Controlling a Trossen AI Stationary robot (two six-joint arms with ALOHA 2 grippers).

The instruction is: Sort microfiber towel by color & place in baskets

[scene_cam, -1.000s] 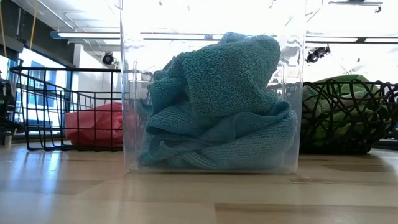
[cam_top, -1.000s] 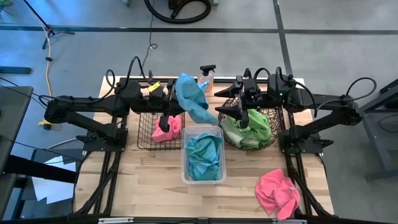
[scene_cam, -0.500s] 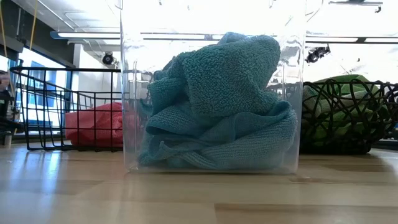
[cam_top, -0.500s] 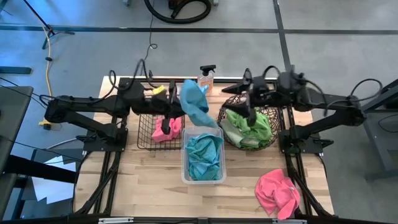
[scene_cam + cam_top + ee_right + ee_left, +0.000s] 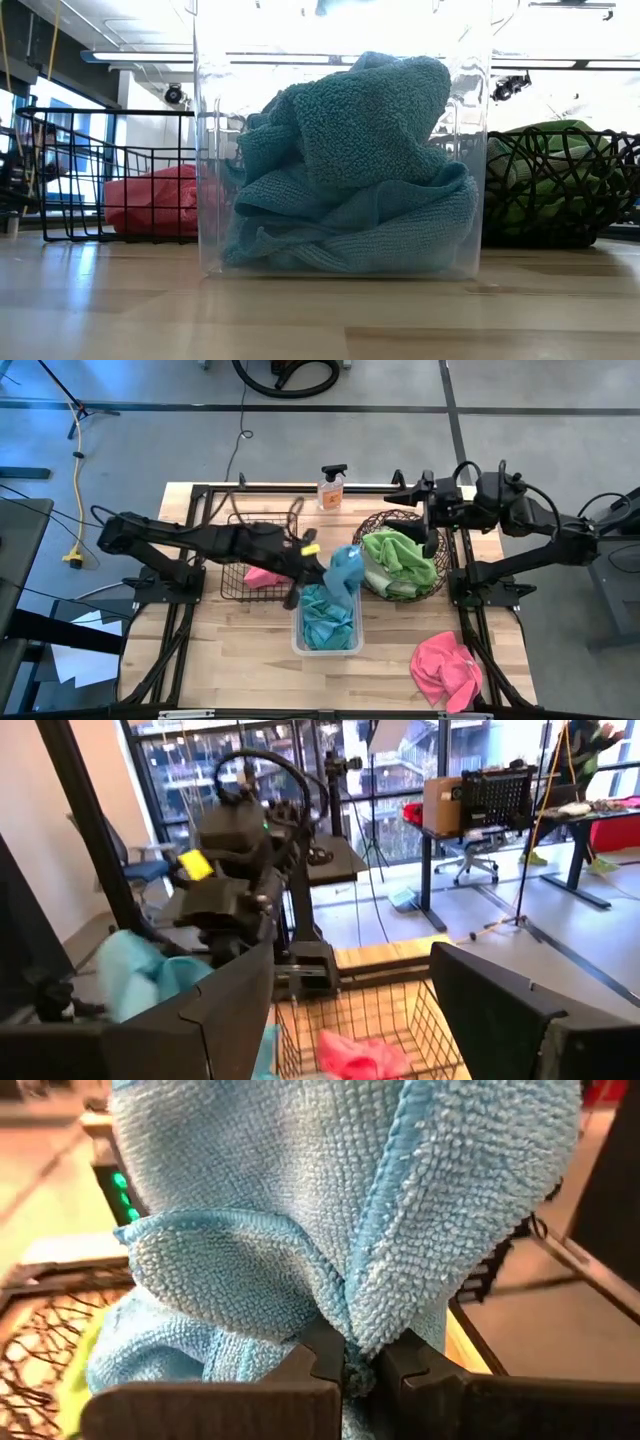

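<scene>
My left gripper point(image 5: 324, 574) is shut on a teal-blue towel point(image 5: 346, 568) above the clear tub point(image 5: 300, 645), which holds more teal towels point(image 5: 345, 170). The black wire basket point(image 5: 232, 575) holds a pink towel point(image 5: 150, 200). Green towels point(image 5: 400, 556) fill the round woven basket point(image 5: 372, 520). My right gripper point(image 5: 430, 538) is open over that basket's far rim, touching nothing. Another pink towel point(image 5: 447, 668) lies flat on the table near its right near corner. My left gripper pinches the teal-blue towel between its two fingertips point(image 5: 322, 1358) at a gathered fold point(image 5: 348, 1342), several layers bunched together. The fingers reach it from the table's left. The towel is lifted clear and bulges past the fingers over the tub's far end.
A clear spray bottle point(image 5: 332, 488) stands at the table's far edge between the wire basket and the round basket. Bare wood point(image 5: 230, 660) shows on the near left of the table. Metal frame rails run along the table's sides.
My left gripper has carried the teal-blue towel from beside the wire basket's far right corner toward the near edge and the right, until it is over the clear tub. My right gripper has drawn back from beside the lifted teal-blue towel toward the table's right edge.
</scene>
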